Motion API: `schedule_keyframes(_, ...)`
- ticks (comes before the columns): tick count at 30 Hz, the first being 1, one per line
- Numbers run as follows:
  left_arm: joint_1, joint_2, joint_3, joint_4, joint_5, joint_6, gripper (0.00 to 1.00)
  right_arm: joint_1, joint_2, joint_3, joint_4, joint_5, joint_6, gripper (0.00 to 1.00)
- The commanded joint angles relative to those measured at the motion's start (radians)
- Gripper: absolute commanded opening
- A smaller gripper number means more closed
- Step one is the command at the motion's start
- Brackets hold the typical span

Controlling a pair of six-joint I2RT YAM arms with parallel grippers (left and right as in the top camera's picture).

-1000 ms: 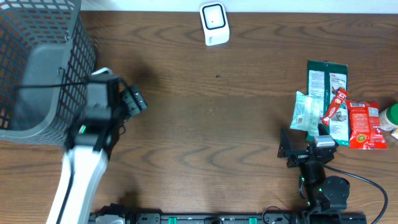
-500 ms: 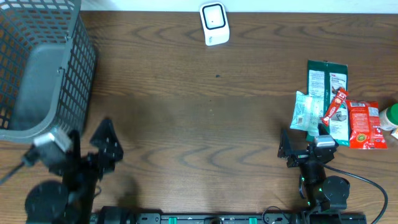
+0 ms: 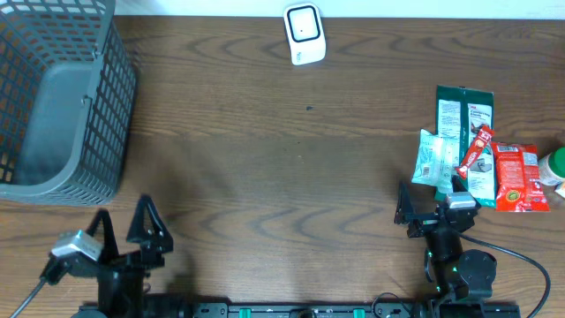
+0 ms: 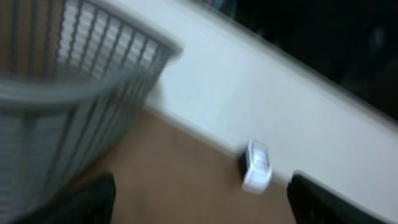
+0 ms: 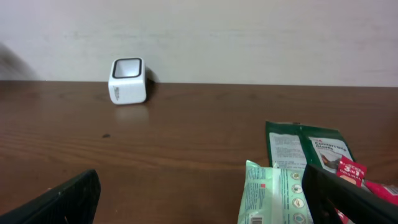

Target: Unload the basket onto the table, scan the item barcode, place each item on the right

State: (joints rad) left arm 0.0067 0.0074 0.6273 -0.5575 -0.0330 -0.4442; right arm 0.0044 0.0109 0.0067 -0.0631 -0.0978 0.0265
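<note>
At the far left, a grey mesh basket (image 3: pixel 119 97) stands on the back corner of the wooden table (image 3: pixel 291 177), and nothing can be seen inside it. In front of the basket, near the front edge of the table, is the left gripper (image 3: pixel 124 231). Its jaws are spread wide and they hold nothing. The left wrist view is blurred, but its two dark fingertips (image 4: pixel 93 202) appear in the lower corners, far from each other, with the basket on the left.

In the middle, at the back edge of the table, a small white scanner (image 3: pixel 305 34) stands upright, well apart from both arms.

On the right lies the group of items. A dark green packet (image 3: pixel 465 110) is the farthest back. A pale green packet (image 3: pixel 433 159) lies at its left side and touches it. A red sachet (image 3: pixel 477 148) lies tilted on top of the dark green packet, and a red packet (image 3: pixel 516 177) is just to the right. A green-capped bottle (image 3: pixel 554 168) is cut by the right edge of the picture. All the items rest on the table and none is lifted.

The right gripper (image 3: pixel 431 203) is just in front of the pale green packet. Its jaws are fully wide and empty, and its fingertips (image 5: pixel 68 199) stand at both lower corners of the right wrist view.
</note>
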Motion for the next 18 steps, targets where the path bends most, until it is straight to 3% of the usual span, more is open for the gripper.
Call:
schedule_keyframes(1,0.006,-0.005,-0.107,0.269,-0.008,0.001,0.89,-0.01,-0.005,-0.001,-0.005,0.002,0.002,0.99)
schedule_keyframes(6,0.006,-0.005,-0.317,0.769,-0.001,-0.011,0.89,-0.01,-0.005,-0.001,-0.005,0.002,0.002,0.99)
schedule_keyframes(8,0.006,-0.005,-0.383,0.873,-0.001,-0.029,0.89,-0.01,-0.005,-0.001,-0.005,0.002,0.002,0.99)
schedule_keyframes(18,0.006,-0.005,-0.623,0.939,-0.001,-0.051,0.89,-0.01,-0.005,-0.001,-0.004,0.002,0.002,0.99)
